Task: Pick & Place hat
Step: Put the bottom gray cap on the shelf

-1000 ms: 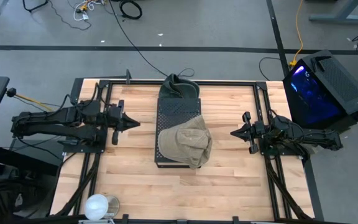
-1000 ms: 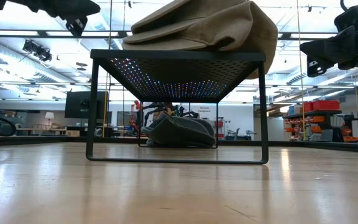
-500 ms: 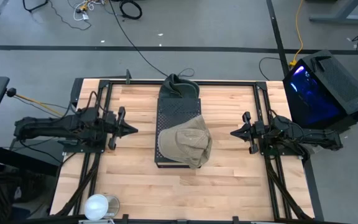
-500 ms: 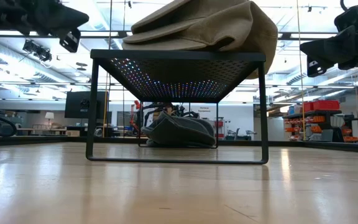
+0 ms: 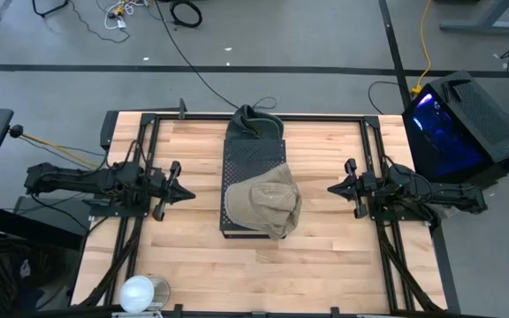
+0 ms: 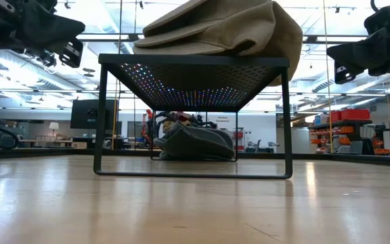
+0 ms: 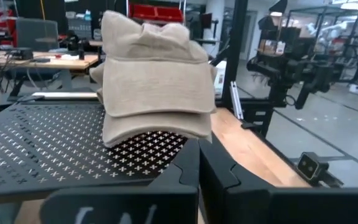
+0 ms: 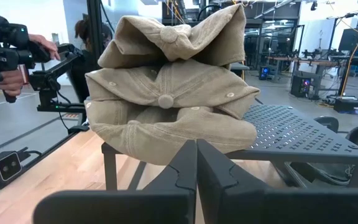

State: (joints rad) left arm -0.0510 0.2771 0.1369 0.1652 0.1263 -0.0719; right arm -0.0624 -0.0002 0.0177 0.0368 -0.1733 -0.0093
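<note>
Wooden table point(image 5: 325, 238) carrying a black perforated metal stand point(image 5: 253, 159) at centre, long axis running 12 to 6 o'clock in the high view. Stand's mesh top point(image 6: 202, 74) sitting raised on thin legs in the low view.

Tan hats point(image 5: 264, 203), apparently three stacked one on the other, lying crumpled on the stand's 6 o'clock end, overhanging the edge toward 4 o'clock. Same tan stack point(image 7: 154, 81) showing brim-forward in the left wrist view; crowns and top buttons point(image 8: 169, 87) showing in the right wrist view. Nothing gripping them.

Dark grey hat point(image 5: 253, 122) lying at the stand's 12 o'clock end, partly tucked beneath it; resting on the table under the mesh point(image 6: 193, 144) in the low view.

Left gripper point(image 5: 184, 189) hovering at 9 o'clock of the stand, well apart from the hats, pointing toward them, fingers point(image 7: 216, 180) pressed together, holding nothing.

Right gripper point(image 5: 334, 188) waiting at 3 o'clock of the stand, apart from the hats, fingers point(image 8: 213, 177) likewise pressed together and empty.

White round object point(image 5: 138, 293) sitting at the table's 7 o'clock corner.
</note>
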